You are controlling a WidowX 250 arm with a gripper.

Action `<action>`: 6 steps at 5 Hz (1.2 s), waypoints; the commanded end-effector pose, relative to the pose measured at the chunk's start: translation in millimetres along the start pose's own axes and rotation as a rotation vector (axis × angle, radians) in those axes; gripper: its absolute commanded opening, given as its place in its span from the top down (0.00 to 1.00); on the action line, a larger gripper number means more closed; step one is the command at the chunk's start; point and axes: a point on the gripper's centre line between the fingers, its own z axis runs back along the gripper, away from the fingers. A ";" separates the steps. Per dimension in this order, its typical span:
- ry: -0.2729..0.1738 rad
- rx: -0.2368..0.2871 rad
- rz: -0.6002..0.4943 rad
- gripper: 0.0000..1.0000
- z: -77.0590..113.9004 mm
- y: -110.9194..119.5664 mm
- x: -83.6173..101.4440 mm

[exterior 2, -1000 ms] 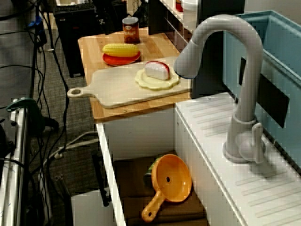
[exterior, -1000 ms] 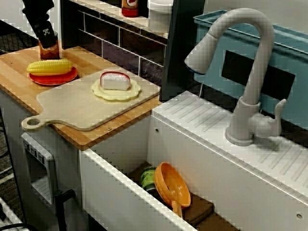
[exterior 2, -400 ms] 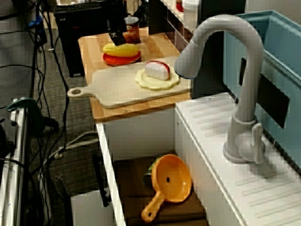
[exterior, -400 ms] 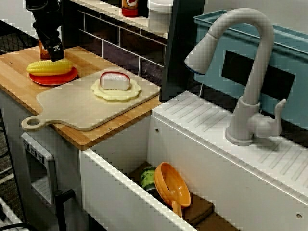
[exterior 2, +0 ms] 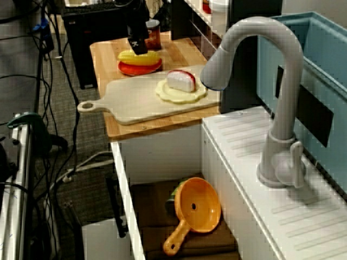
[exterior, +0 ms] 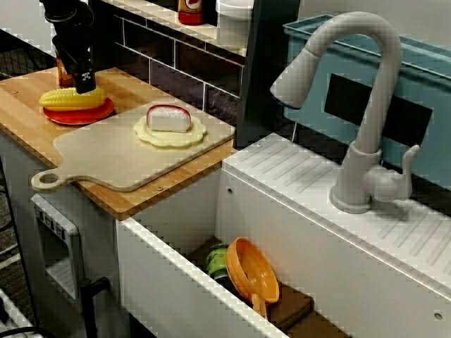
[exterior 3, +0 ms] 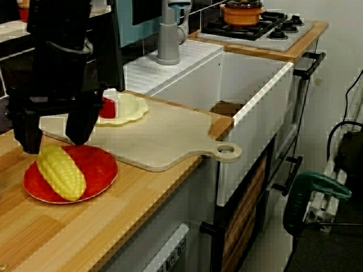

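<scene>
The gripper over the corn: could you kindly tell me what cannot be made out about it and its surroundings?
Counter-end view: the gripper hides most of the red-and-white toy; whether its fingers touch the corn is unclear.
View across the sink: the arm covers part of the can, label unreadable.
Same view: the orange strainer covers most of the green item in the sink.

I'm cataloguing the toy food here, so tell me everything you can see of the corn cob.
The corn cob is a yellow toy, plastic by its look, with moulded rows of kernels and rounded ends. It lies whole on its side on a round red plate, which sits on the wooden counter. The black gripper hangs open over one end, a finger on either side; whether they touch it cannot be told.
</scene>
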 end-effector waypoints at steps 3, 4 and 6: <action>-0.008 0.030 0.058 0.00 1.8 8.4 3.1; -0.004 0.036 0.073 0.00 -3.6 7.7 3.7; 0.027 0.039 0.094 0.00 -14.0 6.5 2.6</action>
